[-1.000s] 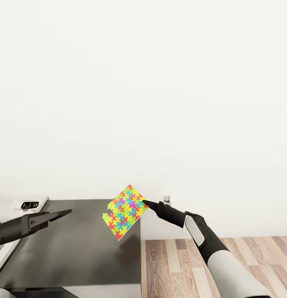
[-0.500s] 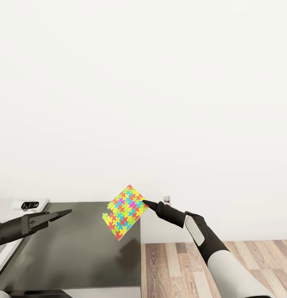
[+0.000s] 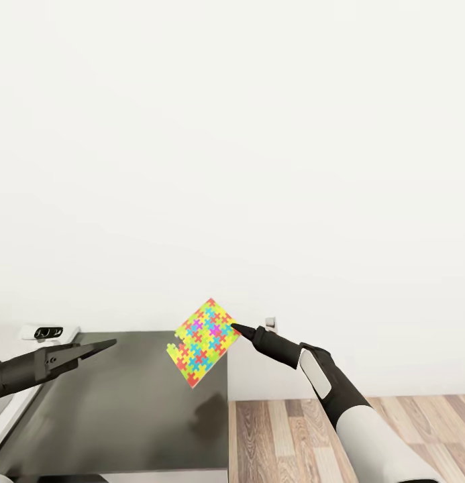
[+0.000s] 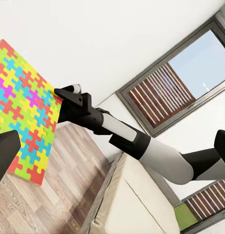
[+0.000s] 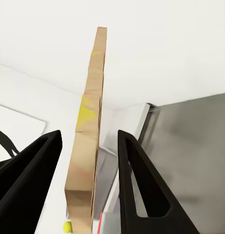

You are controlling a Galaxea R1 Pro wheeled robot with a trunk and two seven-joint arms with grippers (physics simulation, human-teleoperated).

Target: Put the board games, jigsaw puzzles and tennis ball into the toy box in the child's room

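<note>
A jigsaw puzzle (image 3: pixel 204 343), a thin multicoloured square, hangs tilted in the air above the right edge of the dark-grey counter (image 3: pixel 125 409). My right gripper (image 3: pixel 235 328) is shut on its right corner. The right wrist view shows the puzzle (image 5: pixel 88 146) edge-on between the two black fingers (image 5: pixel 39 165). Far beyond it lies a small yellow-green tennis ball (image 5: pixel 67 226). My left gripper (image 3: pixel 110 345) hovers over the counter's left part, open and holding nothing, well left of the puzzle. The cream bed (image 4: pixel 141 204) appears in the left wrist view.
A white wall rises behind the counter. Wood-plank floor (image 3: pixel 339 436) lies to its right. At far left, the light-grey table (image 3: pixel 4 335) carries a small white and black item (image 3: pixel 49 331). A window with slats (image 4: pixel 171 87) is near the bed.
The whole head picture has shifted slightly, so the counter and floor sit a little lower. Both arms and the held puzzle keep their positions.
</note>
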